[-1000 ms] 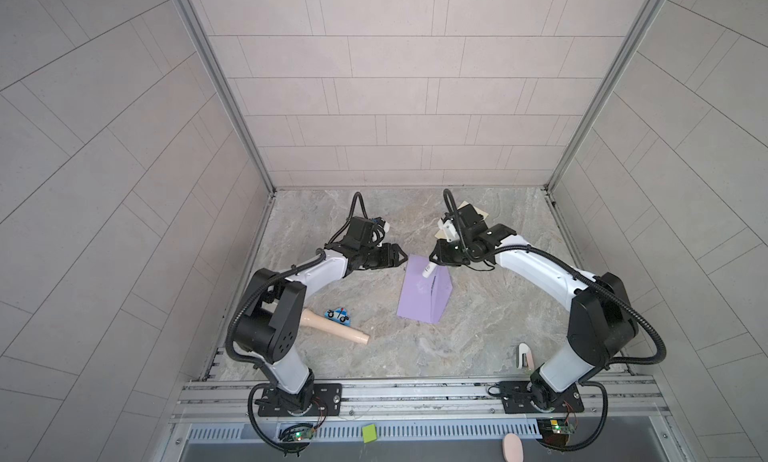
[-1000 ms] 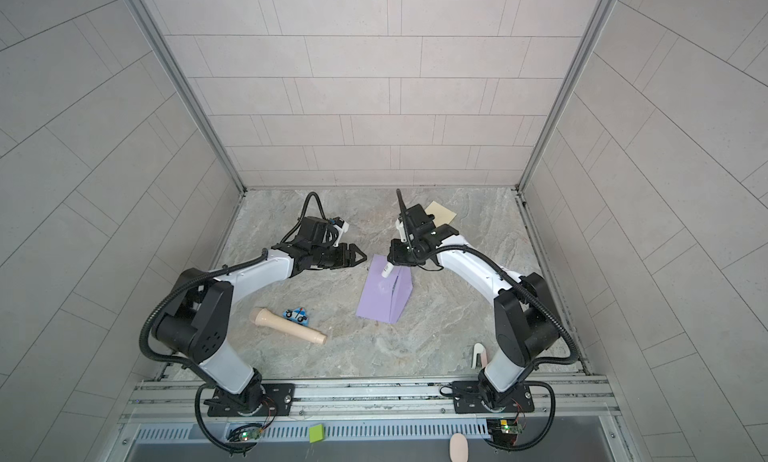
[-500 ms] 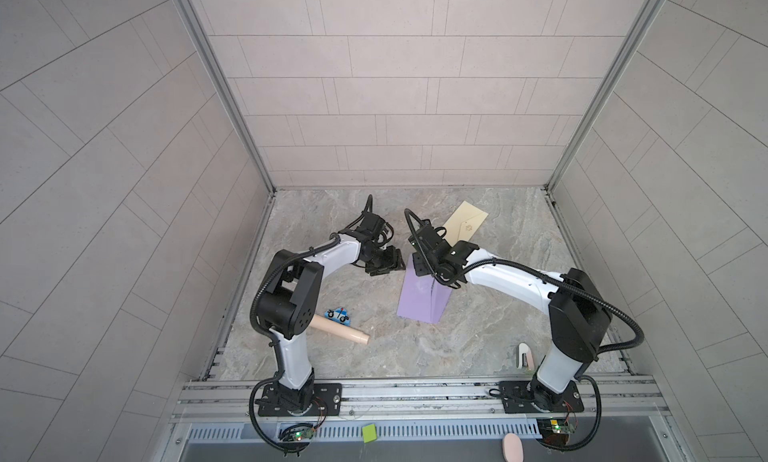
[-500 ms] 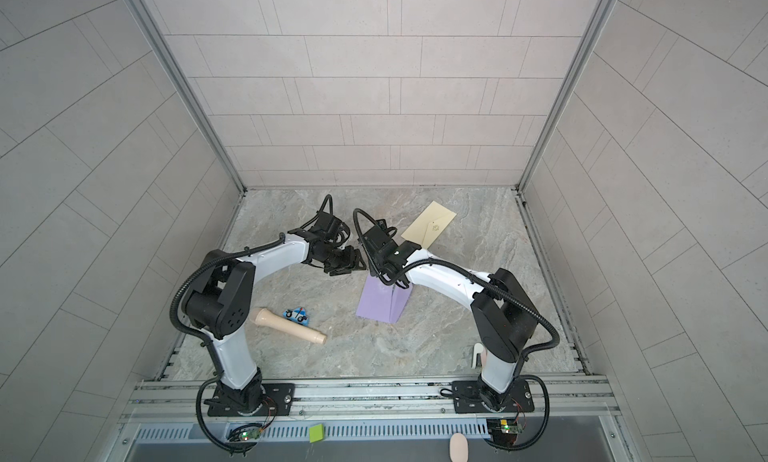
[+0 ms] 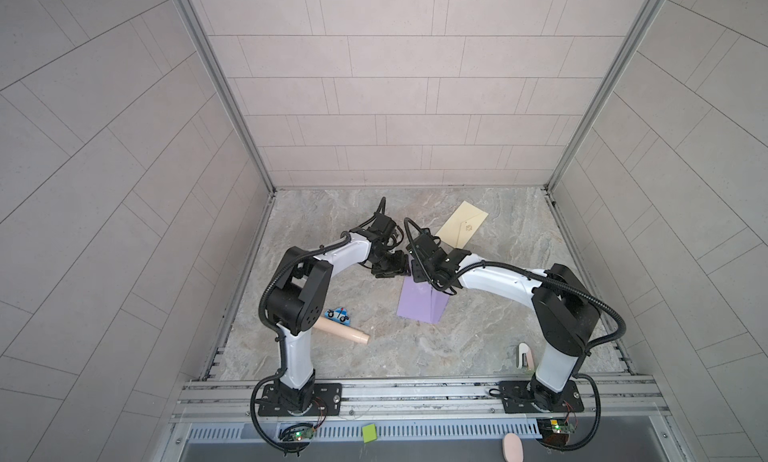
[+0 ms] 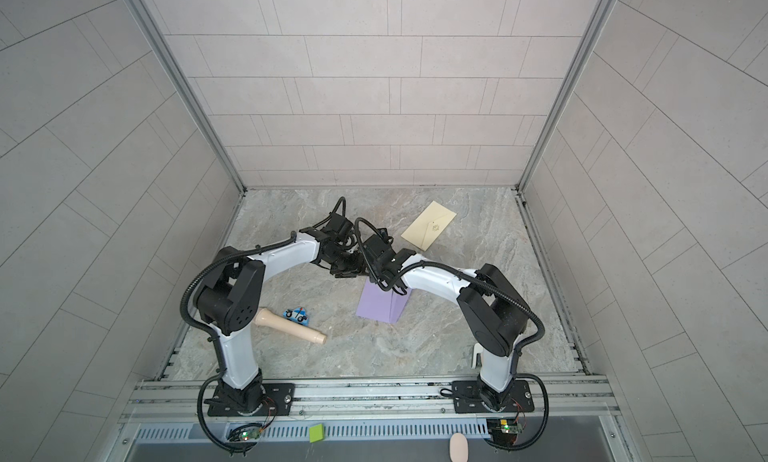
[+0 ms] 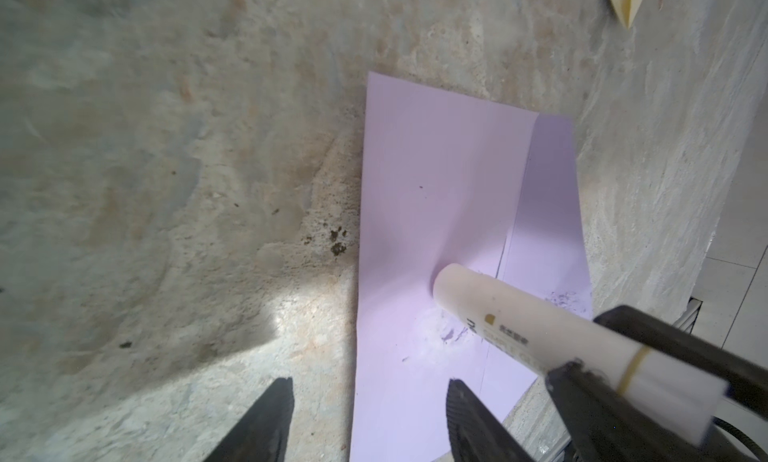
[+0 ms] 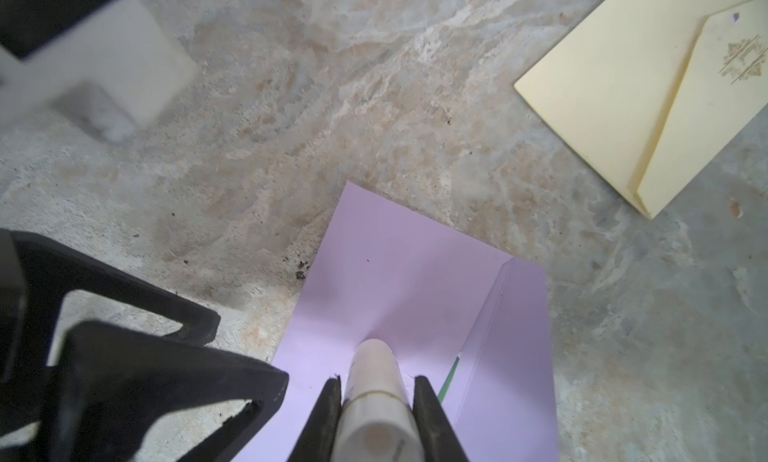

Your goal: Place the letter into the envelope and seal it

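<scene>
A purple envelope (image 5: pixel 422 308) (image 6: pixel 380 308) lies flat on the stone table, its flap (image 8: pixel 515 339) folded open. My right gripper (image 8: pixel 376 383) (image 5: pixel 419 268) is shut on a cream glue stick (image 8: pixel 376 376) (image 7: pixel 519 327). The stick's tip rests on the envelope (image 7: pixel 436 181) near the flap crease. A thin green edge (image 8: pixel 451 379) shows at the envelope's mouth; I cannot tell whether it is the letter. My left gripper (image 7: pixel 368 387) (image 5: pixel 390 268) is open at the envelope's far left edge, one finger over the paper, the other over bare table.
A cream envelope (image 5: pixel 461 229) (image 6: pixel 428 230) with a gold emblem lies at the back right. A beige wooden peg (image 5: pixel 340 330) and a small blue toy car (image 5: pixel 337 313) lie at the front left. A small white object (image 5: pixel 524 354) stands by the right arm's base.
The right gripper swung left and down from over the cream envelope, bringing the glue stick onto the purple envelope. The left gripper moved in beside it and closed slightly.
</scene>
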Motion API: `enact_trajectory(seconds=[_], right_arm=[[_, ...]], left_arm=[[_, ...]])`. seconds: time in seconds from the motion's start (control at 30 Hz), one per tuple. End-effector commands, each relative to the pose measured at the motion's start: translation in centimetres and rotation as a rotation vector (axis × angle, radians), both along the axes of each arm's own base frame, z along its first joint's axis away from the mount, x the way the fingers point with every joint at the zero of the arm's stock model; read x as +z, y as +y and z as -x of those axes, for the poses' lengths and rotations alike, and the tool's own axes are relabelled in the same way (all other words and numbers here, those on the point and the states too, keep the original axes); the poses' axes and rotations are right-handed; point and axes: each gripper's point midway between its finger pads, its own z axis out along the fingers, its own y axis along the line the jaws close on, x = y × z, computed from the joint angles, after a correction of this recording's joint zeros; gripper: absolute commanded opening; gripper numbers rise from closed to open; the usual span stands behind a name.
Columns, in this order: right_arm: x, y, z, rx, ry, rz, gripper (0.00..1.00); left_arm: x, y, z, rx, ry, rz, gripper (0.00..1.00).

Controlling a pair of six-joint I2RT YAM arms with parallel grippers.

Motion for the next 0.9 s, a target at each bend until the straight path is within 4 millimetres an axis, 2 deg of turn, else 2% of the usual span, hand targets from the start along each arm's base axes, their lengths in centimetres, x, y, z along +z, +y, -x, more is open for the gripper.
enact_trajectory(seconds=[0.0,0.2,0.47,0.6,0.73,0.87], right_arm=[[-0.6,-0.4,0.9,-0.018,0.021,-0.006,0.00],[-2.1,-0.9,1.9,-0.015,0.061,0.000,0.00],[-2.9,-2.5,2.2,-0.071,0.096,-0.063,0.00],[-3.3,-3.5,2.4,-0.090,0.109,-0.063,0.00],[-3.8,-4.1,2.6,-0.100,0.126,-0.060,0.00],[-4.1,-3.9,2.7,-0.092,0.137,-0.065,0.00]], left_arm=[[-0.7,0.1,-0.2,-0.008,0.010,-0.029,0.65],[-2.1,-0.8,-0.1,-0.035,0.039,-0.031,0.65],[-4.3,-2.7,1.0,-0.103,0.140,0.006,0.64],[-4.5,-3.8,1.4,-0.134,0.169,0.069,0.64],[-3.4,-5.1,1.5,-0.172,0.155,0.146,0.54],[-2.9,-5.5,1.5,-0.182,0.134,0.168,0.39]])
